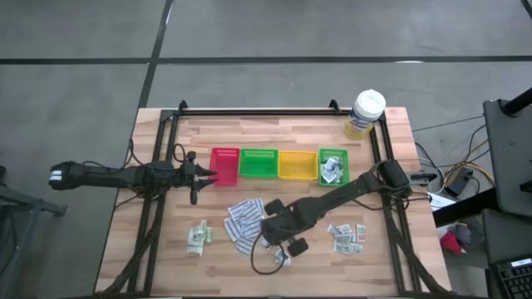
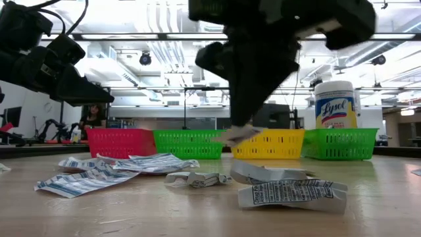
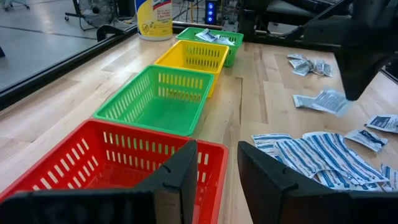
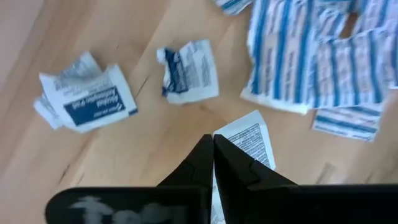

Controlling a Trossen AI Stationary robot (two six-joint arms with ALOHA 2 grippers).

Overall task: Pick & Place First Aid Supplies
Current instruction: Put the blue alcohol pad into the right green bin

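The first aid supplies lie loose on the wooden table: blue-striped white strips (image 1: pixel 245 218), pale green sachets (image 1: pixel 198 237) and small grey-white squares (image 1: pixel 347 237). My right gripper (image 4: pixel 213 142) hangs above the table's near middle, shut on one small white printed packet (image 2: pixel 240 135). A few packets lie in the right-hand green tray (image 1: pixel 332 169). My left gripper (image 3: pixel 217 174) stands open at the left edge of the red tray (image 3: pixel 112 168), touching nothing. My right gripper pinches the small printed packet between its two fingertips at one end (image 4: pixel 245 134); the fingers hide the rest of that end. The fingers come from above, slanting steeply down. The packet hangs below the fingertips, lifted clear of the table.
Red, green (image 1: pixel 258 164), yellow (image 1: pixel 297 165) and green trays stand in a row across the table's middle. A white-lidded tub (image 1: pixel 366 112) sits at the far right corner. A crumpled packet (image 4: pixel 186 71) and a folded one (image 4: pixel 87 99) lie below the right gripper.
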